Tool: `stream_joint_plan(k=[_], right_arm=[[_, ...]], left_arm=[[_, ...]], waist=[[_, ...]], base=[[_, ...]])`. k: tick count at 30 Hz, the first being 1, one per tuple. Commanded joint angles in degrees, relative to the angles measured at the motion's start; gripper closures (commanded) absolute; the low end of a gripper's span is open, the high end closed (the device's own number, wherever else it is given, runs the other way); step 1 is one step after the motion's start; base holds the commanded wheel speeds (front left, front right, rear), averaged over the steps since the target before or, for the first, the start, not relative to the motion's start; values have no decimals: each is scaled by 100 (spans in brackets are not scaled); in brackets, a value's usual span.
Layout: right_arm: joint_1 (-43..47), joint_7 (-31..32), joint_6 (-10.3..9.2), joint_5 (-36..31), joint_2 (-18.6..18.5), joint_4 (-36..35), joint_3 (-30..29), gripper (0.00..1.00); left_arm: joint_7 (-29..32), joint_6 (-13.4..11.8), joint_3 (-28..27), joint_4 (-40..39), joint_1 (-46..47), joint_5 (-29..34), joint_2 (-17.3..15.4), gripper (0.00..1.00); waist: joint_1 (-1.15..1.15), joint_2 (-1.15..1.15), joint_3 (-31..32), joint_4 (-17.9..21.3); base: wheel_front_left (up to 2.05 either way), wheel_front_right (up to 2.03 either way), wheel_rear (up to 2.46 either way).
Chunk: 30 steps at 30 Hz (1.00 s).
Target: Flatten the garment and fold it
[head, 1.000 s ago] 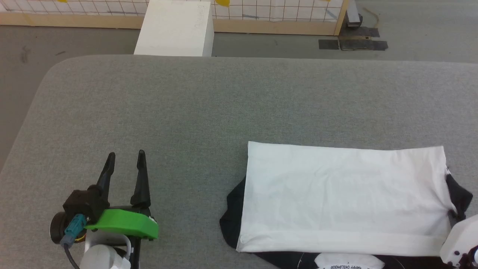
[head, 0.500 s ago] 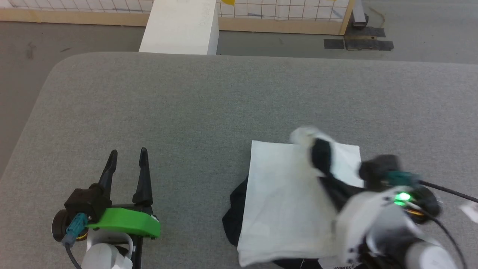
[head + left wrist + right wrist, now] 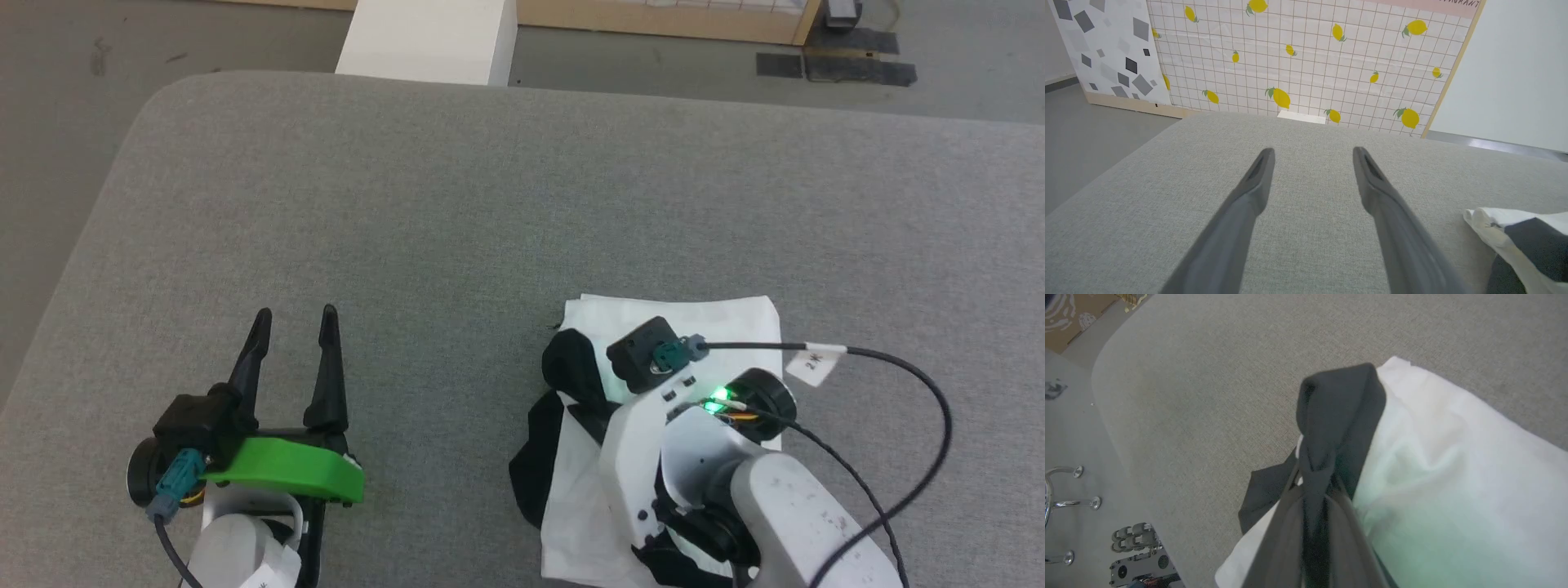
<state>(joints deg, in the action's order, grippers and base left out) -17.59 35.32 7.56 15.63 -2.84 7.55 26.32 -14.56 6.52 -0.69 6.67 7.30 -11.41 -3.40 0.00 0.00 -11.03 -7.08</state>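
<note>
Pinches a bunched black sleeve (image 3: 1339, 400) of the garment (image 3: 1453, 457) in the right gripper (image 3: 1318, 488), with jaws clamped tight on the cloth. Holds that dark bundle out past the fingertips, at the left edge of the folded white body; cannot tell whether lifted off it or resting on it.

Has the garment (image 3: 735, 322) lying as a white rectangle on the grey table (image 3: 408, 204), at the near right of the head view, with more black fabric spilling from its left side beside the right gripper (image 3: 592, 384).

Poises the left gripper (image 3: 295, 314) well apart from the garment, off to its left, with jaws spread wide over bare table. Sees, past the left gripper (image 3: 1313, 151), a white-and-black corner of the garment (image 3: 1490, 224) low at the right of the left wrist view, near the right-hand finger but clear of it.
</note>
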Motion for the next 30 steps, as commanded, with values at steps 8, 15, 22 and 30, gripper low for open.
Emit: stream_joint_plan(k=[8,15,22,30], right_arm=[[-433,-249,-8,770,-4,510,288,0],[-98,-1733,-8,1779,-4,-731,-500,0],[847,-2994,-8,1764,-4,-1271,-2025,0],[1635,-2809,-8,2139,-4,-687,-2772,0]], left_arm=[[-44,39,1,47,108,63,41,0],[-44,49,1,52,26,95,45,0],[-44,59,-27,1,-49,106,47,0],[-44,65,-88,-76,-60,120,48,0]], waist=[[0,0,-35,8],[0,0,178,179],[0,0,320,368],[0,0,287,511]], base=[[0,0,0],[0,0,0],[0,0,0],[0,0,0]])
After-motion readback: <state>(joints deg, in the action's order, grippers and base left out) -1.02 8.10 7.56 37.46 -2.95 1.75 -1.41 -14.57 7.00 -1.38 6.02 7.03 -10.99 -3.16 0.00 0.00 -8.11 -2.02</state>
